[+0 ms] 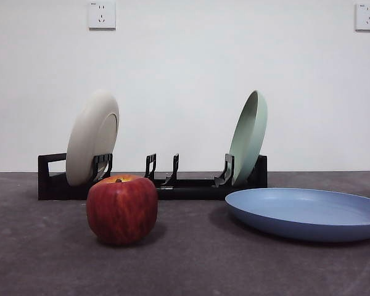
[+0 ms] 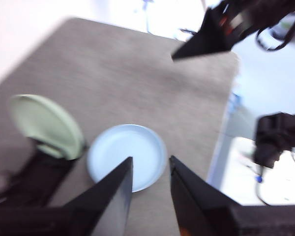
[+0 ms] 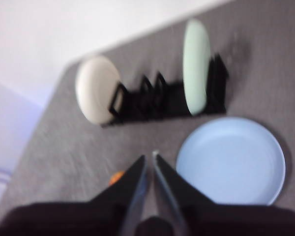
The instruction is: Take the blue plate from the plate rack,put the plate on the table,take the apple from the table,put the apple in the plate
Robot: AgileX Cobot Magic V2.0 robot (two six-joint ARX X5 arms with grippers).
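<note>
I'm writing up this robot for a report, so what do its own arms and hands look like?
Each hand has two plain black wedge-shaped fingers tapering to thin tips: the left hand and the right hand. The left wrist view also shows the other arm, black, with dark looping cables and a small red patch.

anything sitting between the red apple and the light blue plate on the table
Nothing visible does. The round red apple and the flat light-blue plate lie apart on bare dark grey table; the long black plate rack stands behind both.

Bare table lies between the apple and the blue plate; the plate rack stands close behind them, blocking approach there.
</note>
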